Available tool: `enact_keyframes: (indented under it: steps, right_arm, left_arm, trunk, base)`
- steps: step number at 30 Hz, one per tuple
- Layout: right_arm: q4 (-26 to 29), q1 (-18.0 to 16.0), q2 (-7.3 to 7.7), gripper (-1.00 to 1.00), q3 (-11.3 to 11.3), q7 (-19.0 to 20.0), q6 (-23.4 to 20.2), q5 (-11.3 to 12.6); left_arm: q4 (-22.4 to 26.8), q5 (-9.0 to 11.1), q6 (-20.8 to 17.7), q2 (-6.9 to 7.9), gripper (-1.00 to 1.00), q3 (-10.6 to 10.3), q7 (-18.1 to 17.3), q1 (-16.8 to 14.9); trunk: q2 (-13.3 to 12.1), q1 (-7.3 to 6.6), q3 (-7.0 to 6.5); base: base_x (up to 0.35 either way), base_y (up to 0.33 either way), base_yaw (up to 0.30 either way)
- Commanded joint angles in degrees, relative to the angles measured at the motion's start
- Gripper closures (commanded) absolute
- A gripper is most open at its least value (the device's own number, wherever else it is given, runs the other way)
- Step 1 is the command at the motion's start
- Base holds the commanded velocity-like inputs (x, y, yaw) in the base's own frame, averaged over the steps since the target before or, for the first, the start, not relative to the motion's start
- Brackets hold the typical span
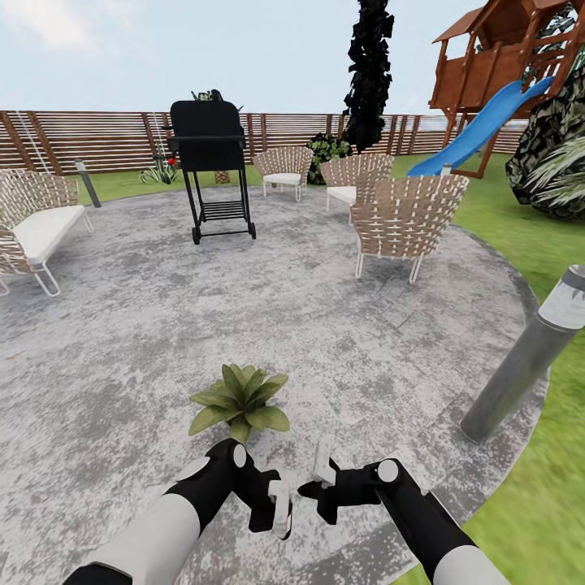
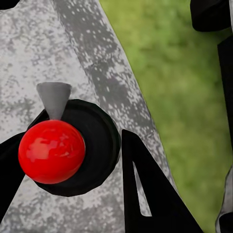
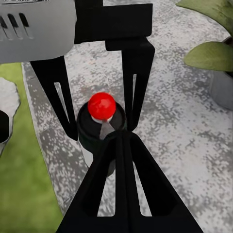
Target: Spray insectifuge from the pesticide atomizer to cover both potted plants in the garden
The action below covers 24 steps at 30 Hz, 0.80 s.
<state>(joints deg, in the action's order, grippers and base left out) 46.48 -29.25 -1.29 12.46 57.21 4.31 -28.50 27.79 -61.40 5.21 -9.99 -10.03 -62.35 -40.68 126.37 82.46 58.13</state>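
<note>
Pesticide atomizer, dark round-bodied sprayer with a red ball top (image 3: 102, 108), sits between our two claws, over the grey stone patio (image 1: 122, 325). Left claw (image 1: 280, 505) fingers bracket it; right claw (image 1: 322, 470) fingers are shut together; grip contact we cannot tell. Green pointed-leaf potted plant (image 1: 240, 400) stands just beyond.

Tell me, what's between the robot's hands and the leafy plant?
Just bare grey patio between the grippers, left and right, and the potted plant, seen in the head view.
</note>
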Motion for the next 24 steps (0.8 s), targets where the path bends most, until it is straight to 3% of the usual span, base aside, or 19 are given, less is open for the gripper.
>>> enact_keyframes:
  steps: [1, 6, 12, 24]
  right_arm:
    - [0.05, -0.02, -0.02, 1.0, -0.06, 0.09, 0.46, -0.59]
    - [0.09, -0.02, 0.01, 1.0, -0.06, 0.09, 0.48, -0.59]
    - [0.1, -0.02, -0.02, 1.0, 0.01, 0.09, 0.5, -0.59]
    - [0.1, -0.02, -0.03, 1.0, 0.02, 0.09, 0.48, -0.59]
  left_arm:
    - [0.05, -0.41, 0.53, -0.01, 1.0, 0.01, -0.07, -0.02]
    - [0.04, -0.26, 0.5, -0.01, 1.0, 0.01, -0.06, -0.02]
    - [0.0, 2.57, 0.67, -0.01, 1.0, 0.01, -0.06, -0.02]
    - [-0.15, 3.28, 0.76, -0.01, 1.0, 0.01, -0.06, -0.02]
  trunk:
    - [0.02, -0.01, 0.05]
    - [0.02, -0.01, 0.05]
    - [0.02, -0.01, 0.05]
    - [0.02, -0.01, 0.05]
  base:
    - [0.0, 0.0, 0.0]
    - [0.0, 0.0, 0.0]
    - [0.0, 0.0, 0.0]
    - [0.0, 0.0, 0.0]
